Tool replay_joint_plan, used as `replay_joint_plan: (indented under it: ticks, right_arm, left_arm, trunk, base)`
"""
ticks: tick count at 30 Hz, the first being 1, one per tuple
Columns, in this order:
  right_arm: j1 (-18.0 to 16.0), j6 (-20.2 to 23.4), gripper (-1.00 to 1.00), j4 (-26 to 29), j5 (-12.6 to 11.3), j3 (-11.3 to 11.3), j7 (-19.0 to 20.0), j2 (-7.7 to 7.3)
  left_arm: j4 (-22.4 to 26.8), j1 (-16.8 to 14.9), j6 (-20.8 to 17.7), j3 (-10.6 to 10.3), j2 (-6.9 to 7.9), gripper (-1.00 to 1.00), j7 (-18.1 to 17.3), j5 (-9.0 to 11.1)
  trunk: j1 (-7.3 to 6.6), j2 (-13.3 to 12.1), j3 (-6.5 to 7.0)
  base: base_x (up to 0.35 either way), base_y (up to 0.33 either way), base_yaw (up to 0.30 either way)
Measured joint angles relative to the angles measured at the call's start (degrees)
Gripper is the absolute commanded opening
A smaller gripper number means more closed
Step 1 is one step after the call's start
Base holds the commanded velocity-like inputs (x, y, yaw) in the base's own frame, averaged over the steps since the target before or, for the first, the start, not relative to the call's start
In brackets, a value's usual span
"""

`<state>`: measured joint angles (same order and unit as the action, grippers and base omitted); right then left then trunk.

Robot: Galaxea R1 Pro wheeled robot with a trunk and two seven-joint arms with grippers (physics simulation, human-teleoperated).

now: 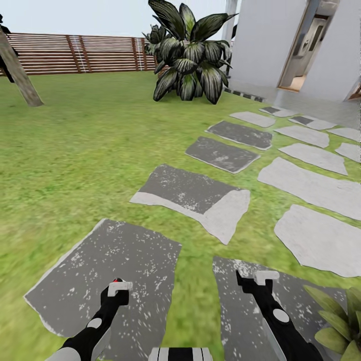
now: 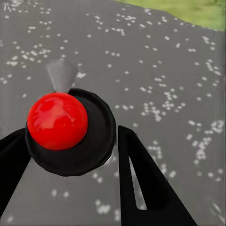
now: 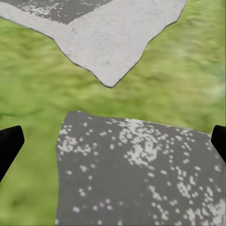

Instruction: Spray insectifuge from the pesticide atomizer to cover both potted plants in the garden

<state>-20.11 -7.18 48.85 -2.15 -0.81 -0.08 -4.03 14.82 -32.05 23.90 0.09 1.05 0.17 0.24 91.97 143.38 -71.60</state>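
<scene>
The garden's lawn (image 1: 85, 150) takes up most of the head view, green and bare, running back to the brown slat fence (image 1: 80, 52) along its far edge. A path of grey stone paving (image 1: 193, 193) crosses the grass from the near edge toward a pale building (image 1: 271, 40) at the far right, the slabs lying apart with grass between them. Beside the building stands a big dark bush (image 1: 193, 55), and a leaning trunk (image 1: 20, 75) rises at the far left by the fence. At the near right corner, olive-green pointed leaves of a potted plant (image 1: 341, 321) poke in, just beside the right arm; its pot cannot be seen.

Both arms reach out low over the nearest slabs. The left claw (image 2: 70, 165) has its black fingers (image 2: 146, 183) closed around a round black cap with a red ball (image 2: 57, 120) on top, seen from above against the speckled slab; what hangs below the cap is hidden. The right claw (image 3: 113, 141) is spread wide with nothing in it, its fingertips (image 3: 9, 141) at the opposite edges of the right wrist view over slab and grass.
</scene>
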Motion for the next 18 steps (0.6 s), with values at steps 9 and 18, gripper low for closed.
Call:
replay_joint_plan:
  ticks: [9,18]
  right_arm:
    - [0.0,-0.97,1.0,0.04,0.07,0.03,0.11,0.02]
    - [0.0,-1.18,1.0,0.13,0.0,0.04,0.15,0.09]
  left_arm:
    - [0.0,0.0,-0.05,0.0,-0.07,-1.0,-0.01,0.0]
    - [0.0,0.0,-0.67,0.13,-0.09,-1.0,-0.26,-0.09]
  trunk:
    - [-0.23,-0.12,2.0]
    - [-1.81,-2.94,3.7]
  base:
    - [0.0,0.0,0.0]
    - [0.0,0.0,0.0]
